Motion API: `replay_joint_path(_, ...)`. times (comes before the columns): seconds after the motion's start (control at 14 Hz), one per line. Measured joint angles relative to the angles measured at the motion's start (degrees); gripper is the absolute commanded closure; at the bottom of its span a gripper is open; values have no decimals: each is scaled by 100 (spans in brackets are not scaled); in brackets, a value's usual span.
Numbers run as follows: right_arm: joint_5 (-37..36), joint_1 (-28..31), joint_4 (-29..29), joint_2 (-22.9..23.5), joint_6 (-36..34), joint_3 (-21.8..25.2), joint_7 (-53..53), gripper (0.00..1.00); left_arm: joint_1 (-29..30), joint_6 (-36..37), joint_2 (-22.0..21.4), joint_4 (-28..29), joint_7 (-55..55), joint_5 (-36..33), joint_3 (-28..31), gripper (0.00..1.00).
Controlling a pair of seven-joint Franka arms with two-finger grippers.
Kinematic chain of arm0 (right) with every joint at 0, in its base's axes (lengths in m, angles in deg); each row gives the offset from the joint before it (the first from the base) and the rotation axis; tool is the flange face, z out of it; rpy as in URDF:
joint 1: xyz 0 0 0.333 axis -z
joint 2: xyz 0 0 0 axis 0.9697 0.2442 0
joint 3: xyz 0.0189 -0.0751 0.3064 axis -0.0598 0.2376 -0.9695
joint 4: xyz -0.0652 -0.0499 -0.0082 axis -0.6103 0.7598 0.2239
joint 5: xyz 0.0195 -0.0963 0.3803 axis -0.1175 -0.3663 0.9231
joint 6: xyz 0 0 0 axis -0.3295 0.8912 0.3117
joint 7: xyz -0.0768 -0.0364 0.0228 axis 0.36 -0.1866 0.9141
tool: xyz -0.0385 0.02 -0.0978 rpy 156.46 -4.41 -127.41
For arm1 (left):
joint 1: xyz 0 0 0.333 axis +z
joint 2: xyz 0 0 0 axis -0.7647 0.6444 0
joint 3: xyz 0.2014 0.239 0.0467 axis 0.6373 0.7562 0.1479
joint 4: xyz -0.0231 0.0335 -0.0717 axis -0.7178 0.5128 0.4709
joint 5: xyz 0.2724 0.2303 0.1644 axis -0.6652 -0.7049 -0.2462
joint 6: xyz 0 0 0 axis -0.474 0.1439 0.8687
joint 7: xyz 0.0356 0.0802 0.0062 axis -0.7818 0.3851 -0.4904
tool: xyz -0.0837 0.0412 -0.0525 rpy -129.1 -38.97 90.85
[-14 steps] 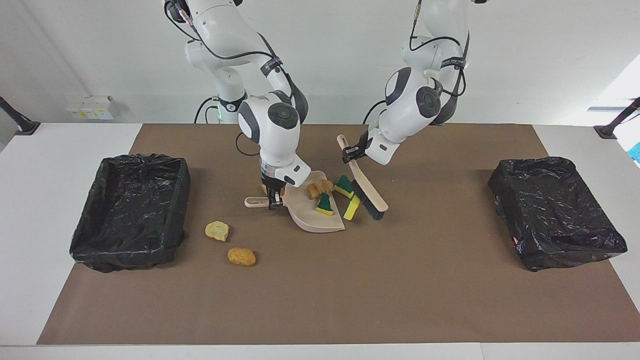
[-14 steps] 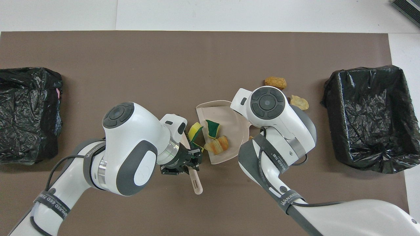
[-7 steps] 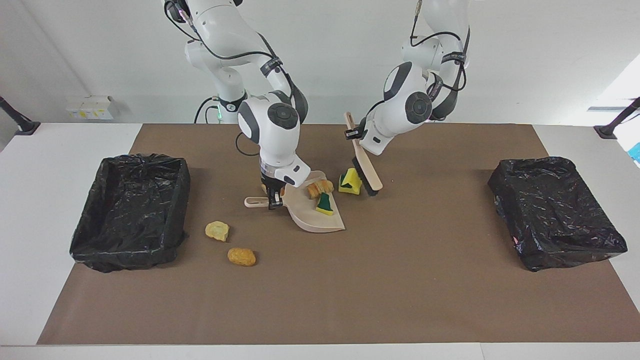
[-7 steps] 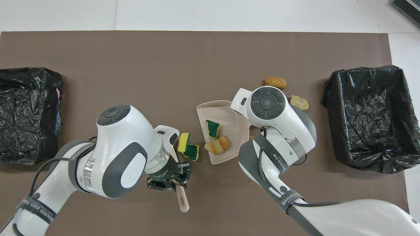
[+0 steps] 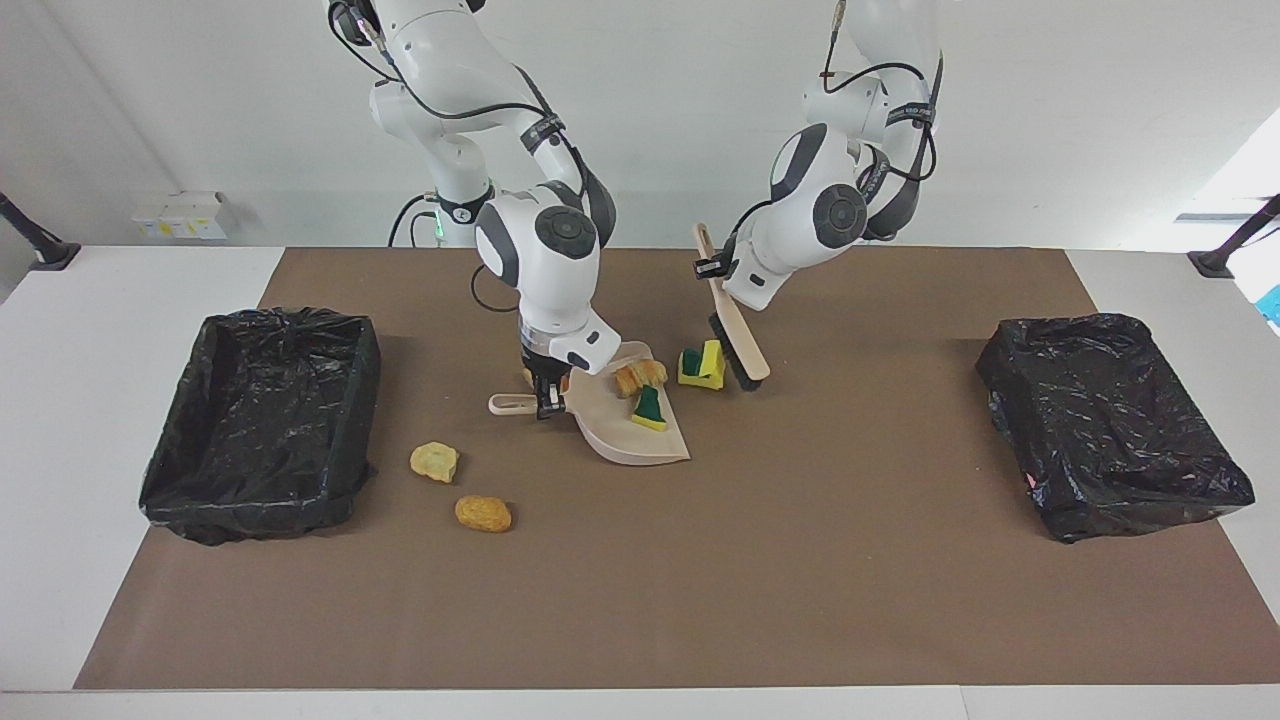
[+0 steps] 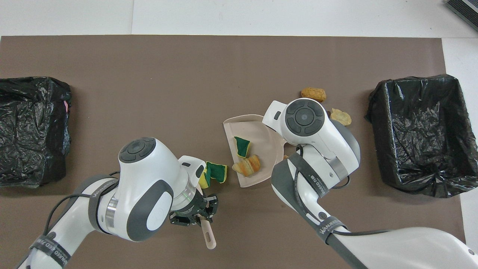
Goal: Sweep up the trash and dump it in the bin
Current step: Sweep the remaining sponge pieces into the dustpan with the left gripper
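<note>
**Brush lifted, pan pinned, scraps split across the mat**

White walls rise above a white counter (image 5: 60, 420) spread with a brown mat (image 5: 700, 580).

At the middle of the mat the right gripper (image 5: 545, 400) points straight down with its jaws clamped on the handle of a beige dustpan (image 5: 625, 430). The pan lies flat on the mat, its wide mouth opening toward the left arm's end. In it lie two pieces of the trash: a tan crusty bread chunk (image 5: 640, 376) and a green-and-yellow sponge piece (image 5: 650, 410), close together near the pan's mouth.

The left gripper (image 5: 712, 267) hangs over the mat beside the pan, toward the left arm's end, jaws clamped on the beige handle of a hand brush (image 5: 735, 340). The brush slants downward, its dark bristle head low and just beside a pair of yellow-and-green sponge pieces (image 5: 702, 365) that sit together on the mat, just outside the pan's mouth. Whether the bristles touch them I cannot tell.

Two more bread-like scraps lie on the mat toward the right arm's end, farther from the robots than the pan: a pale one (image 5: 434, 461) and an orange one (image 5: 483, 513), near each other but apart.

Black-lined bins stand at both ends, one (image 5: 260, 420) toward the right arm's end, the other (image 5: 1110, 425) toward the left arm's end.
</note>
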Motion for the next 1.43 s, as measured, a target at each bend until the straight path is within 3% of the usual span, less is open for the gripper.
replay_joint_path(0.79,-6,-4,-18,53,87,12,-25,100,-189,-1521,280,2,-10,48,-35,100)
replay_joint_path(1.22,1,-218,-39,59,94,5,-493,100,-340,-1473,564,-557,750,57,-78,100)
replay_joint_path(1.43,88,-217,-56,63,94,5,-706,100,-368,-657,578,-809,1234,56,-33,100)
